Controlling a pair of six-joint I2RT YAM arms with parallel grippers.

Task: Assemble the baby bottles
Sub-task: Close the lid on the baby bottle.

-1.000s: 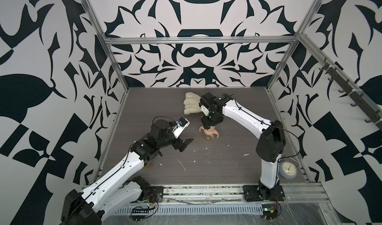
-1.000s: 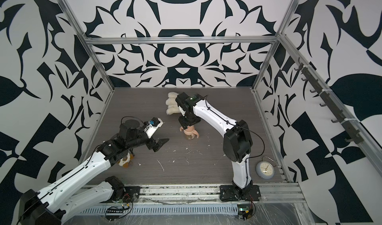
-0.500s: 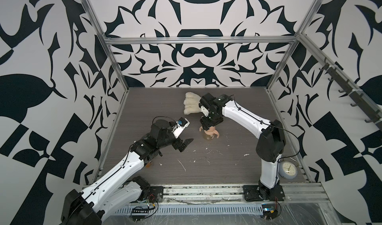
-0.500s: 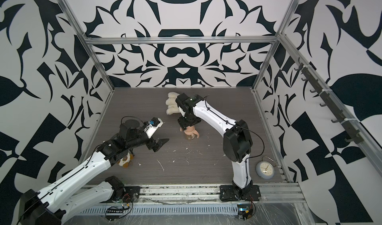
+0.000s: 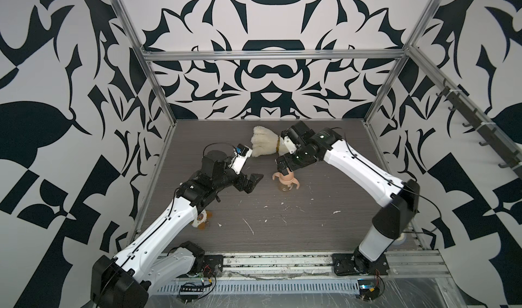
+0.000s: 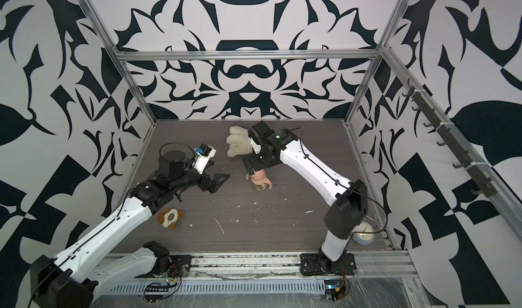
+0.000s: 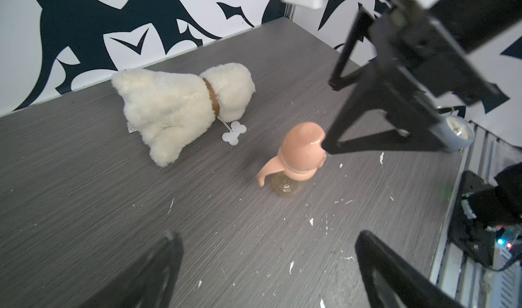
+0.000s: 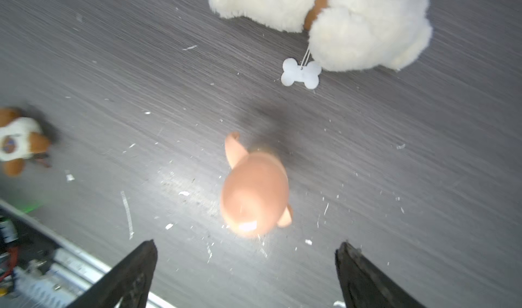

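Note:
The baby bottle point(image 5: 285, 180) point(image 6: 260, 180) stands upright on the table, in one piece. In the left wrist view its peach-pink dome cap point(image 7: 303, 145) sits on the two-handled ring point(image 7: 268, 171) over the amber bottle point(image 7: 286, 188). My right gripper point(image 5: 285, 165) point(image 8: 248, 245) hangs open just above the cap point(image 8: 254, 196). Both of its fingertips point(image 7: 327, 145) are clear of the cap. My left gripper point(image 5: 255, 182) point(image 7: 267, 234) is open and empty, level with the bottle and a short way to its left.
A cream plush dog point(image 5: 264, 144) point(image 7: 180, 106) lies just behind the bottle, under my right wrist. A small orange-white toy point(image 6: 169, 216) lies by my left forearm. A round clock point(image 6: 364, 234) stands at the front right corner. White flecks dot the table.
My right gripper has opened and let go of the bottle's dome cap; the bottle stays standing. The left arm has risen a little.

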